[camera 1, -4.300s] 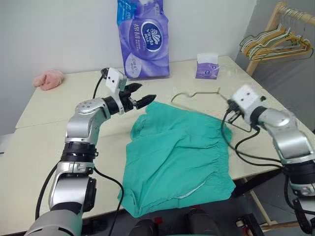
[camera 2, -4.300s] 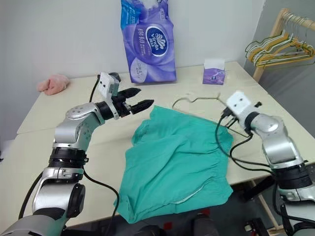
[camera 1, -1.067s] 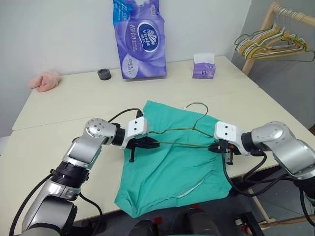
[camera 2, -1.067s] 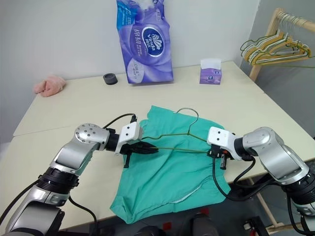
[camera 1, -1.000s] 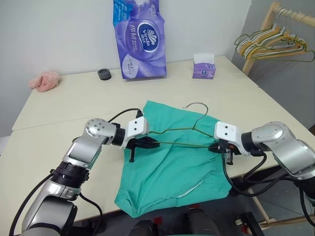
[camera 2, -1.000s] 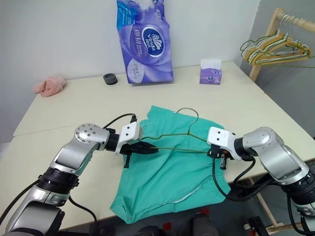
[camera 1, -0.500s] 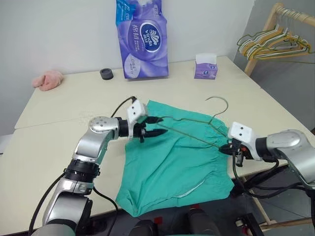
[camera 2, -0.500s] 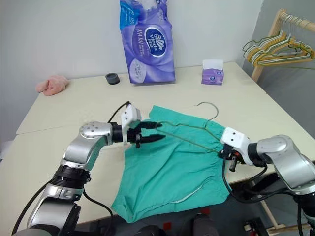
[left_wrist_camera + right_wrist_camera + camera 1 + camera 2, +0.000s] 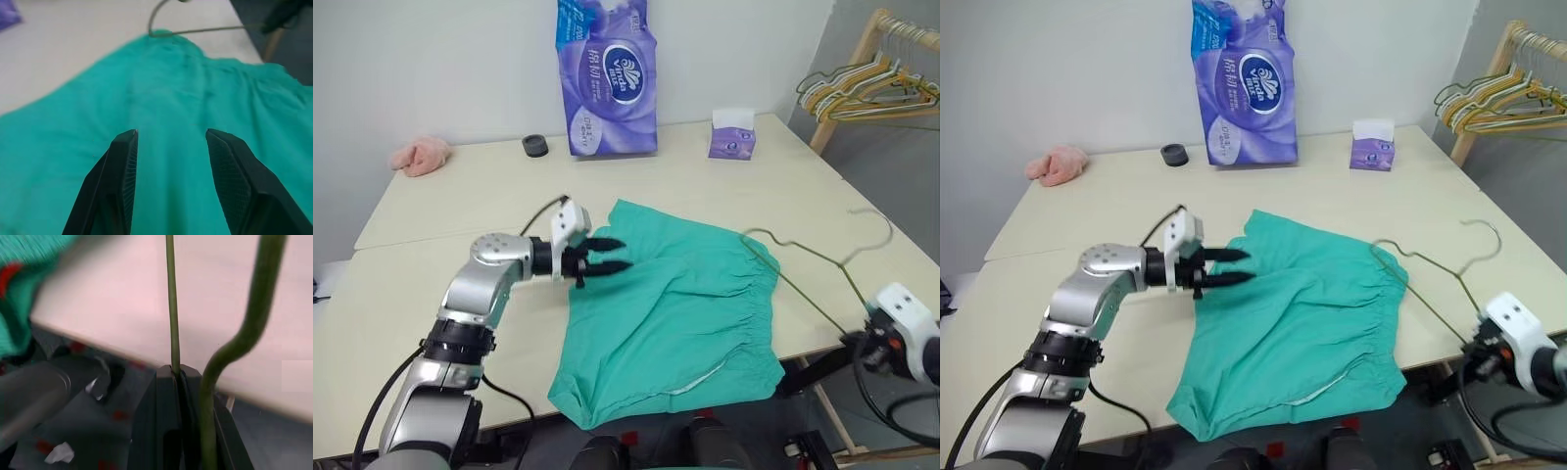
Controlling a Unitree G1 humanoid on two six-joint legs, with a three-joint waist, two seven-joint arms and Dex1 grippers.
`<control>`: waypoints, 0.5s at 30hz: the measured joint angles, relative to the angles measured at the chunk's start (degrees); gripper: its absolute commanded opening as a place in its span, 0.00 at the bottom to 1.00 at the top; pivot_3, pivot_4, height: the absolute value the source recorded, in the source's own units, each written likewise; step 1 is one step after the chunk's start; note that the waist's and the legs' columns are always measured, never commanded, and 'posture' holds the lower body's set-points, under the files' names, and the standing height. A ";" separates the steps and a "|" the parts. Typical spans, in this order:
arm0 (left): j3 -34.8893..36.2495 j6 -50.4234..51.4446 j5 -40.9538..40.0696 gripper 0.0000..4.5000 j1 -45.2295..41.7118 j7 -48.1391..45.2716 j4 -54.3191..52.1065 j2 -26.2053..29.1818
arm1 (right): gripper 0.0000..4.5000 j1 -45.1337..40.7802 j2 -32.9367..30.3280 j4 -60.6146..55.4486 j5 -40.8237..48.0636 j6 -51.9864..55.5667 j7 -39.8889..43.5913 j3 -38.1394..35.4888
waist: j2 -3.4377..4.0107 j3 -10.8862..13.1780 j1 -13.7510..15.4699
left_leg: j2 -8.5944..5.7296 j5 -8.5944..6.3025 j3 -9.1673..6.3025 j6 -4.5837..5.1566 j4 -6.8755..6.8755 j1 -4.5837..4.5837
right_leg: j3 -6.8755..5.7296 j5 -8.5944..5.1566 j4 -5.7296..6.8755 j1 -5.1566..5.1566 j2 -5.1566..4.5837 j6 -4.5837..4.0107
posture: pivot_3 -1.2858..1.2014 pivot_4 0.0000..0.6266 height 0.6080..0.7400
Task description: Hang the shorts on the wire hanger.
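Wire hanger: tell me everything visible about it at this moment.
The hanger is one thin olive-grey wire, triangular with a small hook at the top. It is tilted over the table's right edge: its far corner is at the waistband of the shorts, hook raised toward the right. The right gripper is shut on its wire beyond the table edge. No cloth is threaded on it.

Silver metal arms with black joint rings, looping black cables, white wrist camera blocks, ribbed black fingers [image 9: 122, 181]
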 measured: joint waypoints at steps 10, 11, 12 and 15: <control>-2.53 -1.00 -0.22 0.51 0.04 -3.52 -3.37 0.15 | 0.00 13.27 3.02 -1.86 3.27 1.06 0.92 -6.11 | 0.03 -0.02 -0.55 | 0.08 0.06 0.14 0.06 0.03 0.17 | 0.03 -0.16 0.01 0.14 0.04 0.35 | 0.39 0.13 1.00; -2.54 -1.03 0.01 0.51 0.04 -3.46 -3.37 0.10 | 0.00 13.49 3.03 -1.85 3.47 1.06 0.93 -6.19 | 0.03 -0.02 -0.67 | 0.08 0.06 0.16 0.06 0.03 0.17 | 0.04 -0.16 0.01 0.13 0.04 0.35 | 0.39 0.13 1.00; -2.54 -1.06 0.10 0.51 0.01 -3.38 -3.37 0.10 | 0.00 13.57 3.03 -1.85 3.66 1.07 0.93 -6.29 | 0.03 -0.02 -0.75 | 0.08 0.06 0.16 0.06 0.03 0.17 | 0.04 -0.16 0.00 0.13 0.04 0.35 | 0.39 0.14 1.00; -2.54 -1.09 0.22 0.51 0.01 -3.06 -3.37 0.09 | 0.00 13.76 3.02 -1.81 4.27 1.07 0.90 -6.43 | 0.01 0.00 -0.70 | 0.08 0.05 0.14 0.06 0.03 0.16 | 0.02 -0.16 -0.01 0.13 0.04 0.35 | 0.39 0.14 1.00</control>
